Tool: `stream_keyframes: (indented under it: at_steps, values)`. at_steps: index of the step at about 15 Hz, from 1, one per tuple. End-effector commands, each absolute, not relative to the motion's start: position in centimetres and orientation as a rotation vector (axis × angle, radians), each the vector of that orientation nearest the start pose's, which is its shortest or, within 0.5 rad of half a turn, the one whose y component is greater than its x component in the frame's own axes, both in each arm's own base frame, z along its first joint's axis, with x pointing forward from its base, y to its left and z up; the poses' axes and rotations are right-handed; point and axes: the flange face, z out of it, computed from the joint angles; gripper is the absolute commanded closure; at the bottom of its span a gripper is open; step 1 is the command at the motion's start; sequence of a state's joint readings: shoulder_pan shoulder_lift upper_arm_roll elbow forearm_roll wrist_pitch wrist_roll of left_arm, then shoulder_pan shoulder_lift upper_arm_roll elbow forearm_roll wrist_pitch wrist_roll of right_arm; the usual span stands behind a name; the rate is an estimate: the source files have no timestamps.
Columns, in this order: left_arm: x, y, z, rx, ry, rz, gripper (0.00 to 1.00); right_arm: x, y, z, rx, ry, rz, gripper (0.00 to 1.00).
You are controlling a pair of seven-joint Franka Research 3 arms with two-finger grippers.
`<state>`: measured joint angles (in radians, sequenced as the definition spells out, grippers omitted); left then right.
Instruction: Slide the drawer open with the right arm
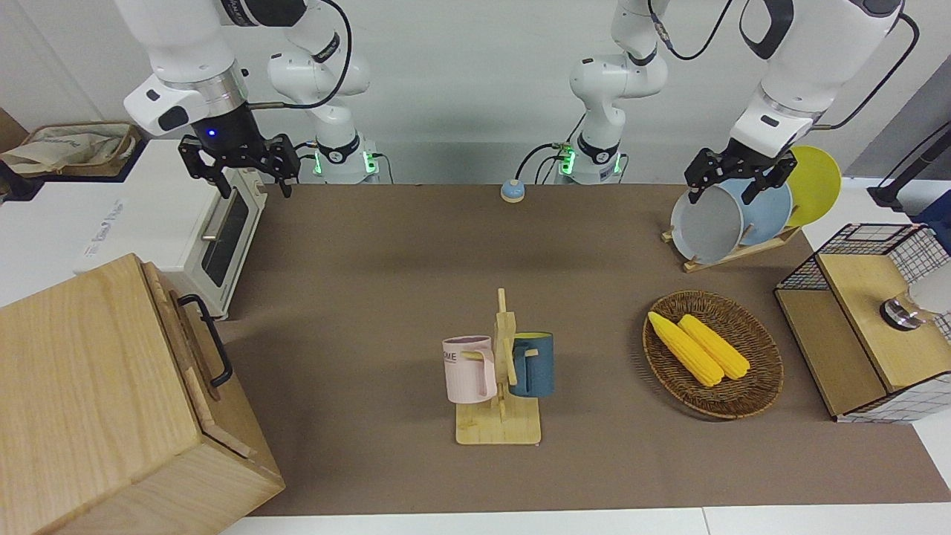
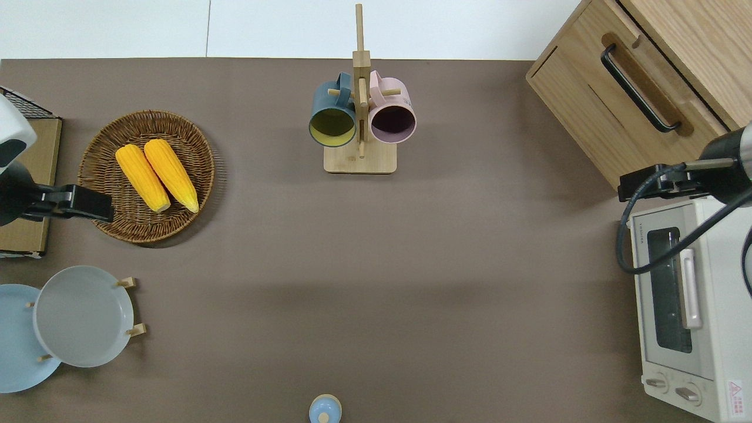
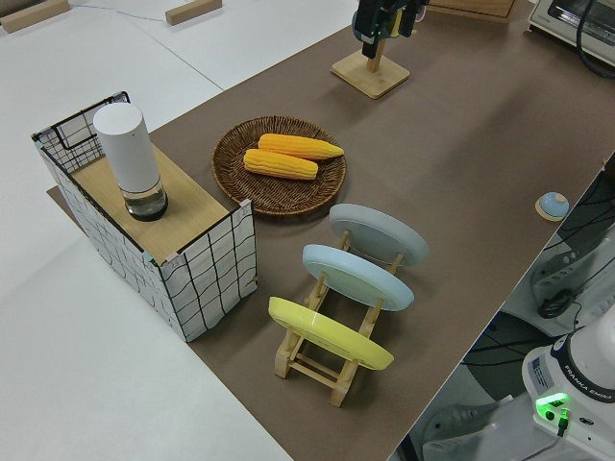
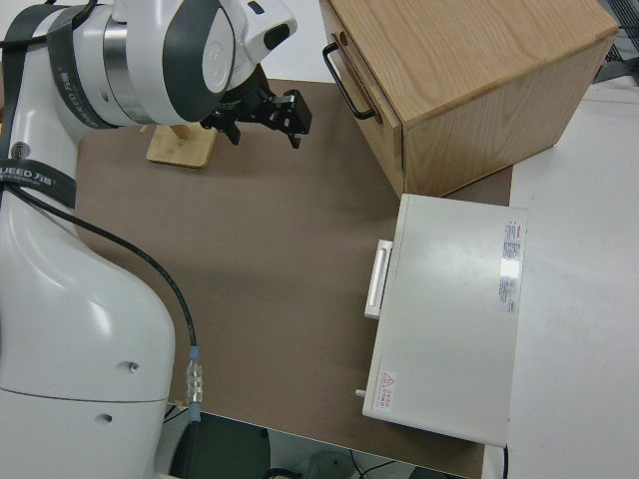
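Looking over the table, I see the big pale-wood cabinet [image 1: 111, 394] at the right arm's end, farther from the robots than the white toaster oven [image 1: 223, 238] just beside it. Its drawer [image 2: 637, 97] looks fully closed, the front flush with the box. I judge it stiff and fairly heavy: solid wood that should slide straight along its runners, but may bind if I pull at an angle. The black loop handle [image 2: 639, 88] is where I'd take hold, at its middle, so the pull stays even. My right gripper [image 1: 236, 165] hangs in the air over the toaster oven's corner nearest the cabinet, well short of the handle, fingers spread wide and holding nothing. The left arm is parked, its fingers spread and empty
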<state>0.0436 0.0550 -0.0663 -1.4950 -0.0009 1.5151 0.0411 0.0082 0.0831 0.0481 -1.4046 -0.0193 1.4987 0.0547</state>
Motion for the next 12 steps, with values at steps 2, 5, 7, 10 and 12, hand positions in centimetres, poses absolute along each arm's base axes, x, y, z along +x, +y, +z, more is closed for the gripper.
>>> stream_keyframes:
  at_steps: [2, 5, 7, 10, 12]
  values:
    - [56.29, -1.35, 63.02, -3.126, 0.092, 0.06, 0.01, 57.52, 2.26, 64.85, -3.166, 0.021, -0.009, 0.015]
    - [56.29, -1.35, 62.95, -3.126, 0.092, 0.062, 0.01, 57.54, 2.13, 64.87, -3.161, 0.035, -0.012, 0.015]
    - [56.33, -1.34, 62.93, -3.126, 0.092, 0.062, 0.01, 57.54, 2.25, 64.87, -3.158, 0.032, -0.011, 0.015]
    - [56.29, -1.35, 63.02, -3.126, 0.092, 0.06, 0.01, 57.54, 2.24, 64.87, -3.16, 0.032, -0.011, 0.015]
    - [56.29, -1.35, 62.95, -3.126, 0.092, 0.062, 0.01, 57.54, 2.43, 64.95, -3.166, 0.024, -0.017, 0.015]
